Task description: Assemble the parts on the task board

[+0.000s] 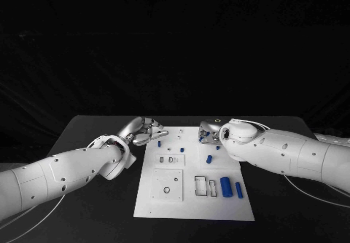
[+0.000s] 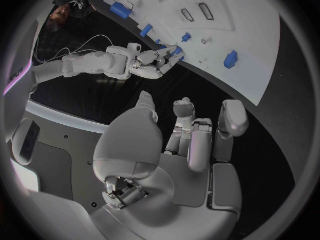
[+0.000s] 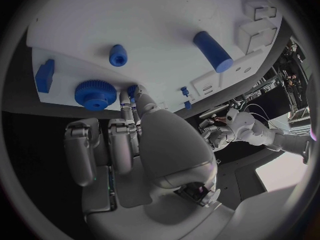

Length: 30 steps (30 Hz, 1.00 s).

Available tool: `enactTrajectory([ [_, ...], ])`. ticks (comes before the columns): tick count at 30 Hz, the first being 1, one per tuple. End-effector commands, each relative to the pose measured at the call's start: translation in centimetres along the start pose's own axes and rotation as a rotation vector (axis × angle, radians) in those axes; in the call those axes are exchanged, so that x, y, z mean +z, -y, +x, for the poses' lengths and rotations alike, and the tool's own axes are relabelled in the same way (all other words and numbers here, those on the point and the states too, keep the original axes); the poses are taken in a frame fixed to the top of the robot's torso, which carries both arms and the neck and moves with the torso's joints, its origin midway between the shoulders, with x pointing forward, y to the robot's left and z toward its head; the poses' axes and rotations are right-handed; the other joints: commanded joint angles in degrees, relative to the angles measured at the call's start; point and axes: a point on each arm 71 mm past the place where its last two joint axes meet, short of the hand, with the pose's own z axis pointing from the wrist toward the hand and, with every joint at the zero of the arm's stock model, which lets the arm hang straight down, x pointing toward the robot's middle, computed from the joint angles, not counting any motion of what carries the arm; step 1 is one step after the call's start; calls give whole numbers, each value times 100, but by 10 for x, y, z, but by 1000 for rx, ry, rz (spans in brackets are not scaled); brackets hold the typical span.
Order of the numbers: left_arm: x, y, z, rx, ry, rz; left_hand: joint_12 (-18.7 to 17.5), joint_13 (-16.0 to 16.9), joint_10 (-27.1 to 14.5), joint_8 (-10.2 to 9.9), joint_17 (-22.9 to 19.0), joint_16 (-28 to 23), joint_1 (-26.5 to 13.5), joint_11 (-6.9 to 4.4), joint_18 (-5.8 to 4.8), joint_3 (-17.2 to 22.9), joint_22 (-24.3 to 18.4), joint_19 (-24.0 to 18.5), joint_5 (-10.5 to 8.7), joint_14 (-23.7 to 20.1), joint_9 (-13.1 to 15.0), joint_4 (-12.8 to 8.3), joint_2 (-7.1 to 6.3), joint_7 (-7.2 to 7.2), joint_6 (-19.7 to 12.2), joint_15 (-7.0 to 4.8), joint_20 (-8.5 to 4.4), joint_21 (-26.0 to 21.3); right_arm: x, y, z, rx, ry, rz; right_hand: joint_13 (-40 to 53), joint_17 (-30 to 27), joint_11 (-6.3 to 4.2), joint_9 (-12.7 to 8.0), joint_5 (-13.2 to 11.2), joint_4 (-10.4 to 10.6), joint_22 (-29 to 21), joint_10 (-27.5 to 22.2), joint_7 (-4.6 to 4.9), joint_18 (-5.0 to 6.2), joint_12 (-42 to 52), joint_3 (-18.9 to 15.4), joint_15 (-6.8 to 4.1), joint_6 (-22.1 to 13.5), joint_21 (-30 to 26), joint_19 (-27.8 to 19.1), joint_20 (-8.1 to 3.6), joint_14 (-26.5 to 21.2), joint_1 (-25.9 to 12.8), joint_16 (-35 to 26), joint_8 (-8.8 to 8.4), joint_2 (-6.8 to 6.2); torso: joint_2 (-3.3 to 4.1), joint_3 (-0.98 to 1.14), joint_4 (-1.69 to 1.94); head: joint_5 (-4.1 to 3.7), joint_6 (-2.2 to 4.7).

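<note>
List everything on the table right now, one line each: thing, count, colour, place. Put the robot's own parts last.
Table: one, black, under everything.
Task board: one, white plate, middle of the table, between the two arms.
Large cylinders: two, blue, lying side by side on the board's near right part.
Small parts: several, blue, scattered over the board's far half; exact count cannot be told.
Gear-like part: one, blue, round and toothed, at the board's edge close to the right hand's fingers.
Left hand: one, silver, at the board's far left edge, holding nothing.
Right hand: one, silver, over the board's far right part; fingers reach to the board among small blue parts, whether they hold one cannot be told.
</note>
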Motion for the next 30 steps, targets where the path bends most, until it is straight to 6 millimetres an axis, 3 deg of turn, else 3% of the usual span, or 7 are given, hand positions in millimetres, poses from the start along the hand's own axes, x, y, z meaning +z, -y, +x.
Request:
enactTrajectory([
  [1,1,2,2,-8,-17,11,-41,-23,-59,-34,1250,-34,17,2,108,-38,108,-31,-29,306,-1,2,72,-10,51,-1,1,-40,-3,0,3,5,21,-11,15,1508,-177,67,7,15,1507,270,-136,-39,-64,87,-50,217,25,610,-58,597,57,23,70,-10,0,0,13,-23,-14],
  [11,0,2,1,-9,-20,10,-62,-43,-70,-50,1237,-43,34,1,108,-46,106,-33,-29,291,-2,-1,90,-10,56,-1,2,-50,-9,-3,-13,93,209,-67,17,1508,-167,75,6,59,1507,457,-121,-39,-185,173,-60,313,25,610,-79,597,36,23,67,-115,2,-2,6,1,-9],
  [15,-1,3,0,-8,-13,15,-337,-347,-271,-124,1056,-163,103,9,153,-111,-25,-252,-30,86,0,-1,135,-5,86,5,6,-239,-11,-6,-24,119,297,-98,16,1508,-160,76,7,69,1507,483,-114,-39,-210,189,-57,325,25,610,-79,597,33,23,63,-136,11,-1,19,8,4],
  [18,-1,4,0,-10,-8,22,-992,-1044,-787,-211,530,-546,160,36,261,-208,-354,-793,-29,-504,7,0,195,5,126,23,17,-693,-10,-10,-28,129,322,-115,15,1508,-156,75,10,71,1507,489,-111,-39,-226,199,-55,326,25,610,-78,597,35,23,59,-145,16,-1,26,10,9],
  [23,-2,6,0,-45,6,26,-1433,-1333,-1110,-318,-573,-1507,271,73,478,-353,-1091,-1906,-32,-1654,28,0,282,38,209,66,50,-1754,-7,-16,-30,129,322,-131,15,1508,-149,73,13,74,1507,497,-104,-39,-246,216,-51,326,25,610,-77,597,41,23,52,-150,39,-5,58,-1,22],
  [28,-2,6,-3,-100,29,23,-1587,-1495,-1058,-363,-847,-1776,374,58,499,-438,-1173,-1860,-25,-1757,55,-1,333,25,297,52,56,-1954,-2,-22,-32,123,320,-137,14,1508,-142,70,13,77,1507,498,-97,-39,-278,239,-45,320,25,610,-73,597,48,23,39,-162,68,-6,94,-11,45],
  [30,-2,7,-6,-121,43,20,-1698,-1599,-1065,-399,-1129,-2045,413,63,546,-494,-1350,-2025,-22,-1943,68,-7,360,23,320,52,58,-2241,2,-24,-32,114,320,-140,13,1508,-136,67,11,81,1507,496,-91,-39,-301,254,-41,315,25,610,-71,597,51,23,30,-170,94,-3,112,-17,54],
])
